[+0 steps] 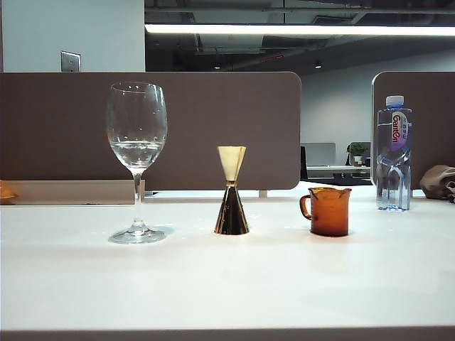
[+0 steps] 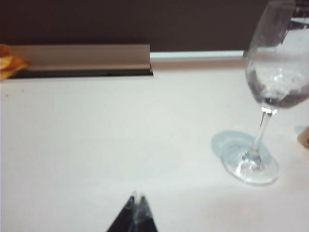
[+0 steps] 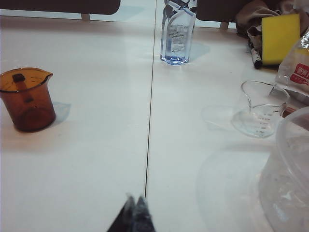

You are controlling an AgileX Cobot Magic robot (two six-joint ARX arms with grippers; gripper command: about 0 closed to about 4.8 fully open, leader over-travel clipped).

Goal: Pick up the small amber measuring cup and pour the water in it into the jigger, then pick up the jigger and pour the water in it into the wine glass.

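Both tools, left [image 2: 136, 197] and right [image 3: 135, 199], pinched together, seemingly; amber measuring cup [image 1: 329, 211] stands translucent, handled.

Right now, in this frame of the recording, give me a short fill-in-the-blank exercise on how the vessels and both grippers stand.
1. In the exterior view, the jigger stands between the wine glass and the ____.
2. The bowl of the wine glass holds a little ____.
3. The left gripper and right gripper both hang over the table with jaws ____.
4. The water bottle stands ____ the cup as the exterior view sees them.

Missing words: small amber measuring cup; water; shut; behind
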